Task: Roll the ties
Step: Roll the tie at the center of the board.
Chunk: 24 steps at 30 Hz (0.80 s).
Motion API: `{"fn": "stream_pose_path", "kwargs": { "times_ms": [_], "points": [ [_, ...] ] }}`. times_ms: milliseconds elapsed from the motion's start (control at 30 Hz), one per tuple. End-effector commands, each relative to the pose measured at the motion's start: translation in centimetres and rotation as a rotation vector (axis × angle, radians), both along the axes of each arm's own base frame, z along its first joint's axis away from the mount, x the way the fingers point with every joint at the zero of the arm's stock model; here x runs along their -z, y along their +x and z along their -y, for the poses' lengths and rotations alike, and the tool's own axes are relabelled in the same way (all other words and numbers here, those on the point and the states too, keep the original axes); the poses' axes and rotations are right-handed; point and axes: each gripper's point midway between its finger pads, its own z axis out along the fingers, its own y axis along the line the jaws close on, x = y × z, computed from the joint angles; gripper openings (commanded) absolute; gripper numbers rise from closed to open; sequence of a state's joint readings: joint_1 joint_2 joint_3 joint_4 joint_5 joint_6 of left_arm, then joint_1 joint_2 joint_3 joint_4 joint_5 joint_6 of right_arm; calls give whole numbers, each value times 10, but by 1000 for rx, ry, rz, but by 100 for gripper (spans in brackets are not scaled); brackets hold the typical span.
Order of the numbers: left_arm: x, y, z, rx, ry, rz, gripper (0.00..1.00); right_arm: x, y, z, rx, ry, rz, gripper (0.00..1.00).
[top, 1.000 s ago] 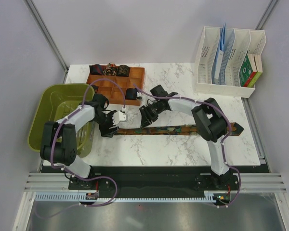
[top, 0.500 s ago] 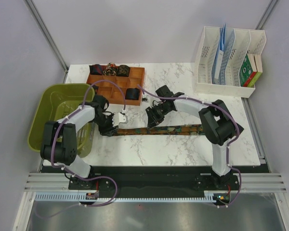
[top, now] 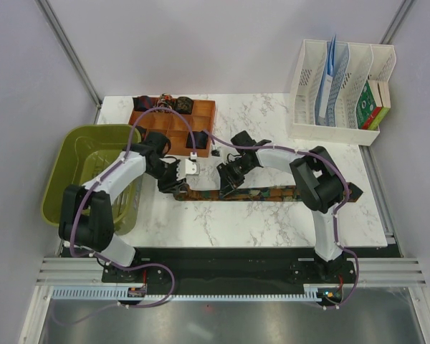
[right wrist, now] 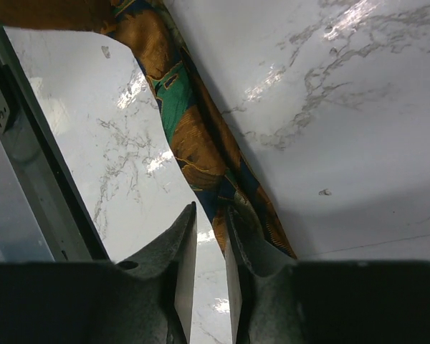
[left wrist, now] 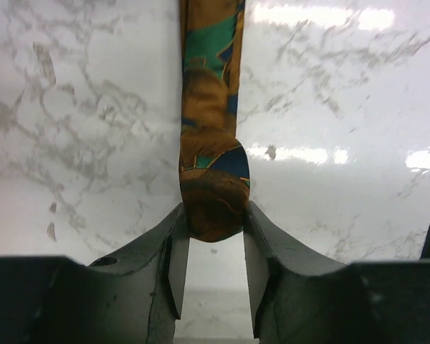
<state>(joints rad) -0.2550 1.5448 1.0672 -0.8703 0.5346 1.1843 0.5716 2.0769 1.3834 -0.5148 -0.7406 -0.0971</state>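
Lying flat on the marble table (top: 258,222), the patterned tie (top: 287,192) is stretched from left to right in the top view. Its long axis runs across the front of both arms, well apart from the wooden tray (top: 165,132) in which rolled ties (top: 184,105) are kept. The narrow end is held by the left gripper (top: 178,185). In the left wrist view the rounded tip is seen clamped between the two fingers, which are closed onto it from either side, and the strip runs straight away from them. The right gripper (top: 226,185) is set a little farther along the same strip. In the right wrist view its fingers (right wrist: 183,251) are drawn almost together, with a thin slit of table showing between them, and the tie (right wrist: 193,136) passes under one finger; whether any cloth is pinched cannot be told. The end to be rolled is judged to belong to the left arm, which is the nearer. Since the strip lies in line with those fingers, the roll would have to be turned about an axis across the tie, towards the right.
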Motion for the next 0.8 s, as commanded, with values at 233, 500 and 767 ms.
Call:
{"fn": "stream_pose_path", "kwargs": {
  "times_ms": [233, 500, 767],
  "points": [
    [3, -8, 73, 37, -142, -89, 44, -68, 9, -15, 132, 260, -104, 44],
    [21, 2, 93, 22, -159, -122, 44, -78, 10, -24, 286, 373, -219, 51],
    [24, 4, 101, 7, -197, -145, 43, -69, 11, -29, 387, 419, -265, 52]
  ]
}}
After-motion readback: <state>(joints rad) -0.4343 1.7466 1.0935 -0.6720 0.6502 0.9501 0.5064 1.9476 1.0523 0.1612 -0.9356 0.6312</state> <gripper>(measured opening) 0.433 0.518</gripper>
